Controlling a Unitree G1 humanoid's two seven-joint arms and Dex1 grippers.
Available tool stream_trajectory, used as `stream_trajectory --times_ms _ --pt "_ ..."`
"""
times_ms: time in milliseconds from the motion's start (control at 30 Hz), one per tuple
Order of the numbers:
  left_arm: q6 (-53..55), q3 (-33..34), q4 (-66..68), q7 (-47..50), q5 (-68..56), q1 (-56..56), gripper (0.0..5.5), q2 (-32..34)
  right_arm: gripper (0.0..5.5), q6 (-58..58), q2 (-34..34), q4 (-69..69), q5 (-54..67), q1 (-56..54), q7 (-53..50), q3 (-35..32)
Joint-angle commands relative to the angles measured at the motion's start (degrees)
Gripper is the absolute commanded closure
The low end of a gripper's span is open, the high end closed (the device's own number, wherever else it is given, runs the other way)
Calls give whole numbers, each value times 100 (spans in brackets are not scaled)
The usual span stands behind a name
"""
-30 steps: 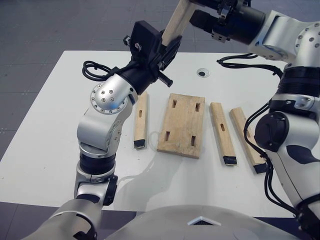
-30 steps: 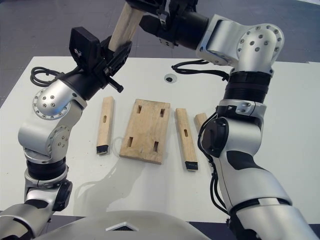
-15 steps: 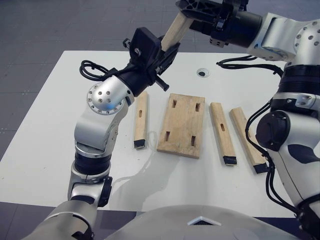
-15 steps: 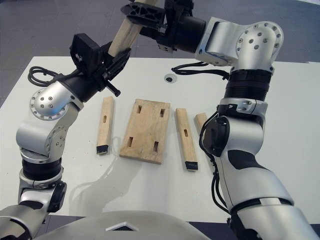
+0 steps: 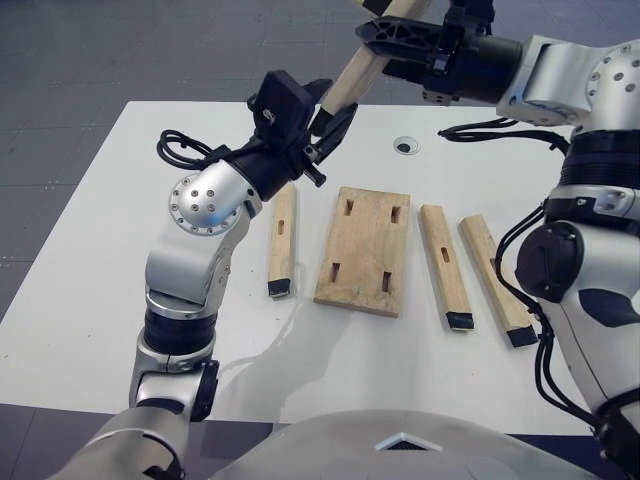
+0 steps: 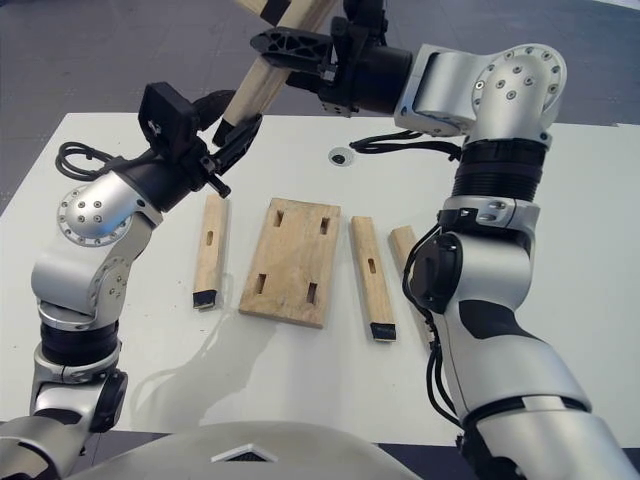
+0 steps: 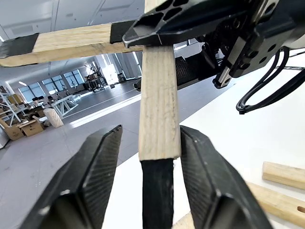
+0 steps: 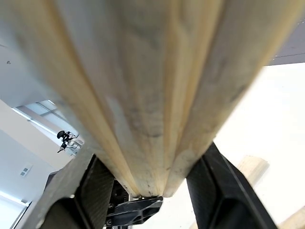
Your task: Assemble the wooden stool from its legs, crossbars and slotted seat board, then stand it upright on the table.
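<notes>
Right fingers [image 5: 392, 30] pinch a pale black-capped wooden leg [image 7: 158, 109] aloft, left fingers [image 7: 97, 176] spread astride its capped end; below them flat slotted wooden seat board [image 5: 365, 248] and three loose legs [image 5: 444, 262] lie unjoined on white tabletop [image 5: 120, 250]: assembly looks barely begun.

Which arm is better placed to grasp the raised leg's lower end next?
Probably left: the left claw hangs open astride the black-tipped lower end of the leg, one finger on either side. The right claw is shut on that leg higher up.
</notes>
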Motion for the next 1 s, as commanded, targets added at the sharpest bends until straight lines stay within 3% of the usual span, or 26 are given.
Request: stream_trajectory --times_ms 33,200,300,400,467,633,1000 --pt "530 13 -366 -219 -380 -83 285 107 347 -303 -160 147 -290 84 175 116" --pt "1166 289 -719 -611 -969 -325 280 503 347 -1424 -551 749 -999 -61 851 443" --pt "1265 448 -568 -1030 -1172 -461 280 988 347 -2424 -874 998 -1586 41 1854 932" --pt "-78 -395 179 -1698 248 -221 280 2267 347 -3523 -1214 1300 -2305 382 3016 1592" --pt "-839 -816 667 -2021 838 -167 280 2623 347 -3906 -1314 1629 -2637 461 3413 1818" --pt "-1519 -1605 831 -3003 1123 -236 280 2623 347 -4442 -1225 2209 -3022 353 3520 1777" --pt "-2673 -2814 1086 -3826 2106 64 280 2372 347 -4646 -964 2242 -3169 326 3103 1542"
